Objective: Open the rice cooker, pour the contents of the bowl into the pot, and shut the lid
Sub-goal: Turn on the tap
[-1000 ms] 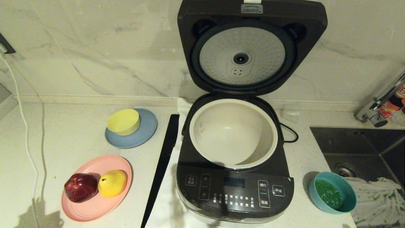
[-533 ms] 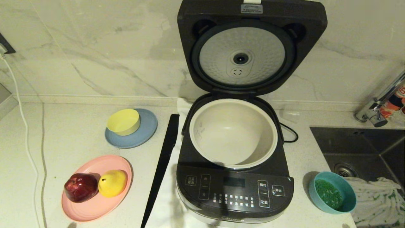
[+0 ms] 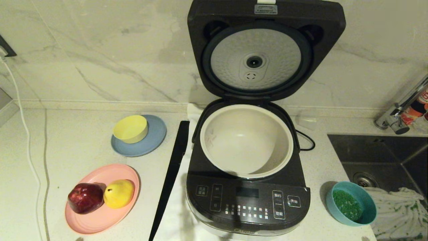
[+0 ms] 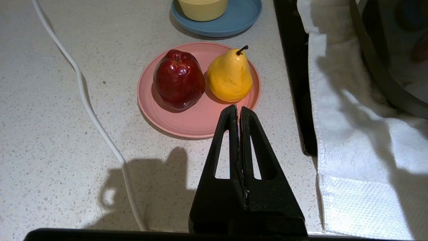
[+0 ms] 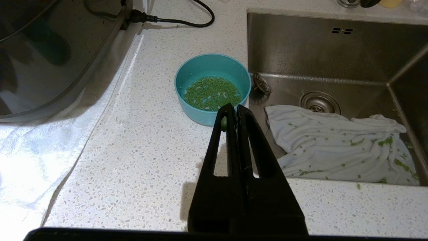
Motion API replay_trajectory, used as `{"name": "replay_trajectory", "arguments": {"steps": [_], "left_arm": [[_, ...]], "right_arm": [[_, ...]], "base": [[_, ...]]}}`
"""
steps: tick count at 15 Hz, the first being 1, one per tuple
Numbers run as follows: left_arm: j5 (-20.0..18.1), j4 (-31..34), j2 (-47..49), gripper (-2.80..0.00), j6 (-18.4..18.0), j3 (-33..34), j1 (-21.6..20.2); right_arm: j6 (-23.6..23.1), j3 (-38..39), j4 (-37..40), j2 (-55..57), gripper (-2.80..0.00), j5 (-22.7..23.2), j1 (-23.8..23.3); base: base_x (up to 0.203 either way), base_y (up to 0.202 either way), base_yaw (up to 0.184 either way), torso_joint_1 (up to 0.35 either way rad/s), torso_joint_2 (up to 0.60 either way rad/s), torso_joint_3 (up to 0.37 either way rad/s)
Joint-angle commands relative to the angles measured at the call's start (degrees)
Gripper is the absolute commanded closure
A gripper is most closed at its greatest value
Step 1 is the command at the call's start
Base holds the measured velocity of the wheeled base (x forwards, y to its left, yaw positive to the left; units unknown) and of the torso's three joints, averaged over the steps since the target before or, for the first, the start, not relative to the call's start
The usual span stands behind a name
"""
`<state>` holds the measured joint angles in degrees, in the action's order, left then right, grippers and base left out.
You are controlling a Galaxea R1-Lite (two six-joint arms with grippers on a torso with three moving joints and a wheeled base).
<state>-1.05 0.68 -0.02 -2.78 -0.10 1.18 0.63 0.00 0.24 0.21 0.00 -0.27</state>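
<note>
Left gripper (image 4: 238, 110) is closed, empty, parked above the pink plate (image 4: 187, 124). Lid (image 3: 265, 50) is up, pot (image 3: 246, 140) empty. Right gripper (image 5: 233, 108) is pinched closed short of the bowl (image 3: 351, 203) by the sink (image 5: 334, 60); clip its rim and you spill the contents (image 5: 212, 93).

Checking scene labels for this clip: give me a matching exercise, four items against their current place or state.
Items:
1. lid
2. pot
3. teal bowl
4. pear

States:
A. empty, seated in the cooker
B. on the pink plate beside the apple
C. raised open
D. holds green granules, next to the sink

Pairs: 1-C, 2-A, 3-D, 4-B
</note>
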Motion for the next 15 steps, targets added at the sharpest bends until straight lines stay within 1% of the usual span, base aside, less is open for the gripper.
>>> {"name": "replay_trajectory", "arguments": {"steps": [1,2,4,15], "left_arm": [[0.0,-0.1,-0.1,0.0,0.0,0.0,0.0],[0.0,0.0,-0.1,0.0,0.0,0.0,0.0],[0.0,-0.1,-0.1,0.0,0.0,0.0,0.0],[0.0,-0.1,-0.1,0.0,0.1,0.0,0.0]], "right_arm": [[-1.3,0.1,0.2,-0.1,0.0,0.2,0.0],[-1.7,0.0,0.1,-0.1,0.0,0.1,0.0],[-0.1,0.0,0.1,-0.1,0.0,0.0,0.0],[-0.5,0.0,0.1,-0.1,0.0,-0.2,0.0]], "base": [[0.0,0.0,0.0,0.0,0.0,0.0],[0.0,0.0,0.0,0.0,0.0,0.0],[0.0,0.0,0.0,0.0,0.0,0.0],[0.0,0.0,0.0,0.0,0.0,0.0]]}}
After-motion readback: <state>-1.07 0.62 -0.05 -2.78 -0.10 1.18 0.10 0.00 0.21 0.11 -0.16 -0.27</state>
